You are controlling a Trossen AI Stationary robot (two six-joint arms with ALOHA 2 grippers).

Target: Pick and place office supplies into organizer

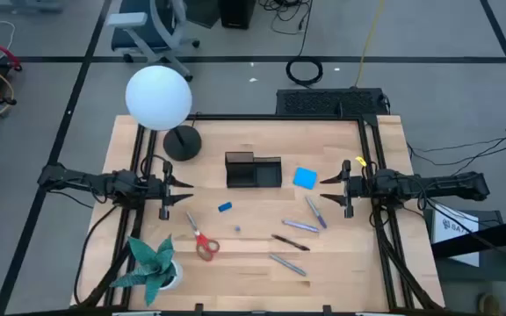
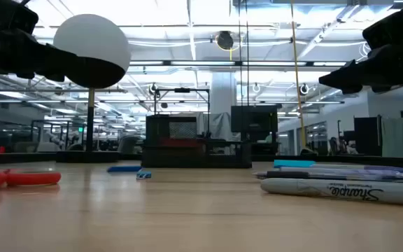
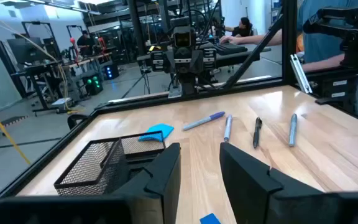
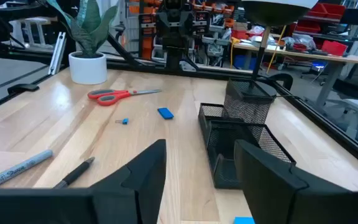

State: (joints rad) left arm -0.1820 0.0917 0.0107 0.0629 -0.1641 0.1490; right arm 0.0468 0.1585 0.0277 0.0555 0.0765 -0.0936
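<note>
Wooden tabletop (image 1: 253,263) fills the middle of the high view, with the black mesh organizer (image 1: 253,170) just above its centre, its taller section at the left end. The blue pad (image 1: 305,178) lies just right of the organizer, apart from it. A small blue block (image 1: 225,207) sits below the organizer, and a tinier blue bit (image 1: 237,228) lies lower still. Red-handled scissors (image 1: 204,243) lie toward the lower left, near the green paper plant (image 1: 152,263). Several pens (image 1: 299,226) are scattered in the lower right of the tabletop. The lamp (image 1: 159,98) with its white globe stands at the upper left.

The left gripper (image 1: 185,193) hovers at the left edge of the tabletop, its jaws parted with a narrow gap and empty. The right gripper (image 1: 327,186) hovers at the right edge, beside the pad, its jaws wider apart and also empty.
</note>
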